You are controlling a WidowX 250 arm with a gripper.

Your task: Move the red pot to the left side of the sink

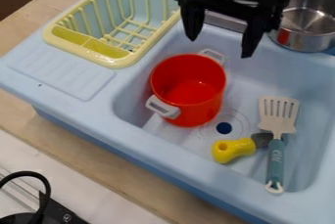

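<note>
And here is the gripper (219, 47), up at the top of the camera view, its two fingers spread wide and pointing down over the back of the sink (163, 154). Just below, the red pot (190, 86) sits inside the basin, towards its left side as the camera sees it, mouth up, pale handles on opposite sides (one towards the back, one facing the near left).

Next to the pot there's the dark drain (224, 128), and to the right lies the slotted spatula (275, 159), its handle towards the near side. A yellow-handled tool (233, 149) lies beside it, its grey end reaching the spatula's neck. Up on the left, the yellow dish rack (85, 51) stands on the sink unit, a two-part trough along its near side; over at the right, a metal pot (307, 41) stands by the back corner.

Now for the tricky bits: the black arm covers part of the back rim, and a grey bar (226, 21) behind the gripper is hard to identify. The metal pot runs off the right edge, and a black cable (29, 173) and dark device (62, 213) are cut off at the lower left.
</note>
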